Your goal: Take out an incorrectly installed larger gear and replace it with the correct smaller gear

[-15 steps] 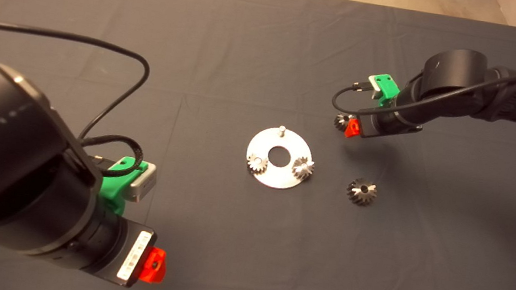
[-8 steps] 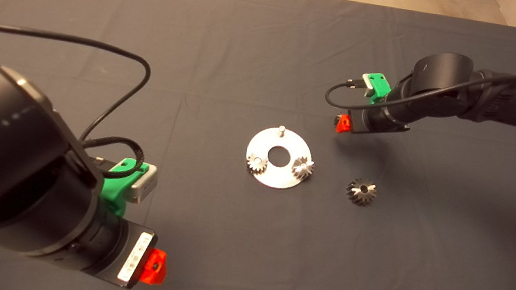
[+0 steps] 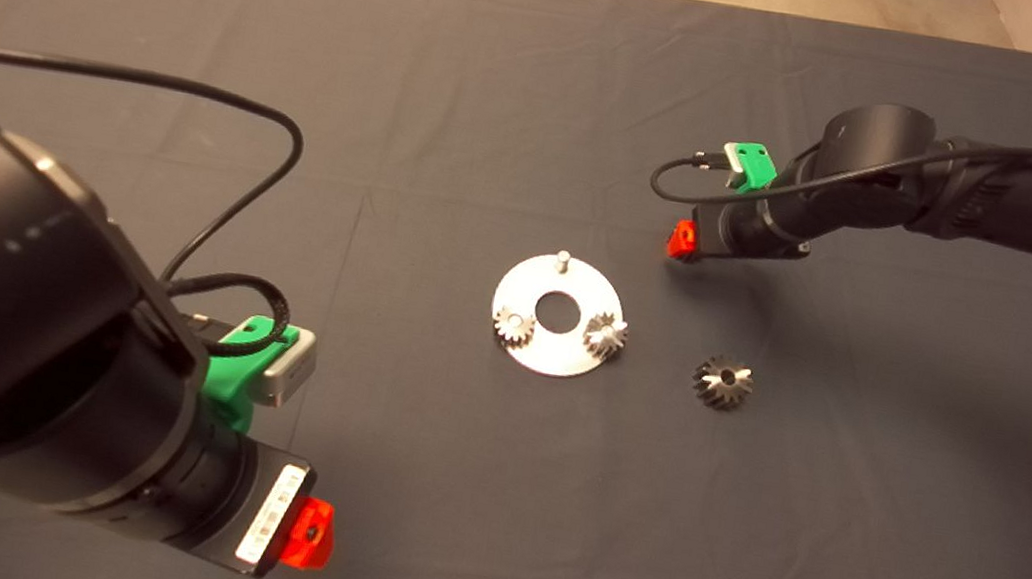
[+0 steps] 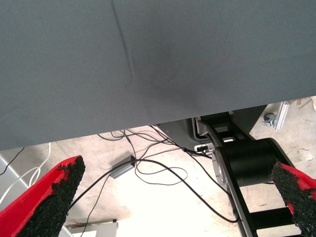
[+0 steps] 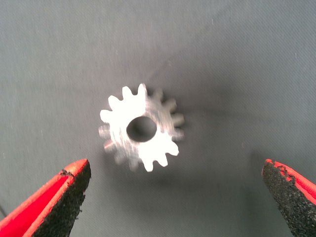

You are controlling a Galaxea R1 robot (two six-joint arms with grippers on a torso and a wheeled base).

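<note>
Two gears (image 3: pixel 514 328) are seen on the plate (image 3: pixel 557 358), larger gear (image 3: pixel 723 381) alongside; smaller gear (image 5: pixel 141 127) is straddled by right tool (image 5: pixel 177 197) (fingers apart). Left tool (image 4: pixel 180 197) is parked, also spread.

My left gripper (image 4: pixel 177 197) fingers (image 4: pixel 47 197) spread wide, nothing between. Dark mat (image 4: pixel 148 59) with one crease fills the far part. Past its edge: pale floor, tangled black cables (image 4: pixel 158 168), black robot base (image 4: pixel 252 168).

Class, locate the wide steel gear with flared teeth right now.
In the head view, the wide flared-tooth steel gear lies alone on the dark mat, right of the round metal plate.
</note>
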